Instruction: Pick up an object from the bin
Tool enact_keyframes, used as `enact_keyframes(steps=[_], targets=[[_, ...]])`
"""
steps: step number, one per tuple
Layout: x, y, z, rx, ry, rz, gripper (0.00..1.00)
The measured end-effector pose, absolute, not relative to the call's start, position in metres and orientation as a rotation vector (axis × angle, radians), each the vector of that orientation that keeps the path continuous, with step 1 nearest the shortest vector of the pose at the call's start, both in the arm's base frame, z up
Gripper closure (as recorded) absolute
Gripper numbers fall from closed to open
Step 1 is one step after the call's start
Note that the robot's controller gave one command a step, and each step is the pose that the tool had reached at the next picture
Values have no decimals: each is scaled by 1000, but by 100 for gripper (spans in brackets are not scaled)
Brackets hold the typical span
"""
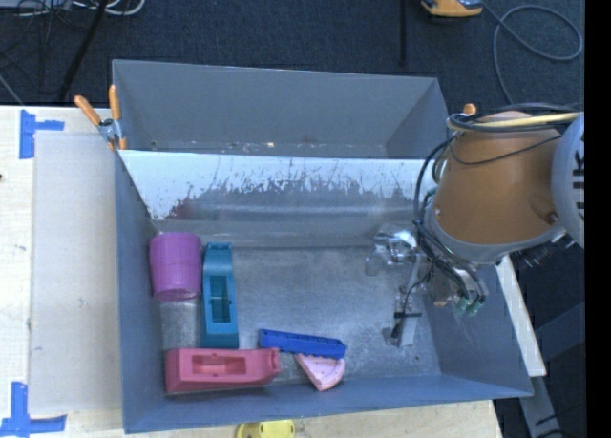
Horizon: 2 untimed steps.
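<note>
My gripper (402, 324) hangs low over the bare floor at the right side of the bin, below the arm's orange cover, with nothing seen in it. The nearest loose things lie to its left along the front wall: a flat blue bar (302, 342) and, touching its right end, a pale pink wedge (322, 370). A clear gap of floor separates the gripper from both.
At the front left lies a pink-red tape dispenser (221, 369). Behind it a teal-blue tape dispenser (219, 298) lies lengthwise beside a clear jar with a purple lid (175, 265). The bin's right wall slopes up close behind the gripper.
</note>
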<state>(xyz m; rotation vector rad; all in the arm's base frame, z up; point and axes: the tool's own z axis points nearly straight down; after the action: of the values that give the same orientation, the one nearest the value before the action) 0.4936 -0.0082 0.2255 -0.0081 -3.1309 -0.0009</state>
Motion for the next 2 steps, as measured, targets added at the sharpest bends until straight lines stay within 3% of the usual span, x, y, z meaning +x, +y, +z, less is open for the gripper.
enact_keyframes(steps=[1, 2], targets=[[495, -8, 230, -8, -3139, -1, 0], [506, 40, 159, -67, -3144, -2, 0]])
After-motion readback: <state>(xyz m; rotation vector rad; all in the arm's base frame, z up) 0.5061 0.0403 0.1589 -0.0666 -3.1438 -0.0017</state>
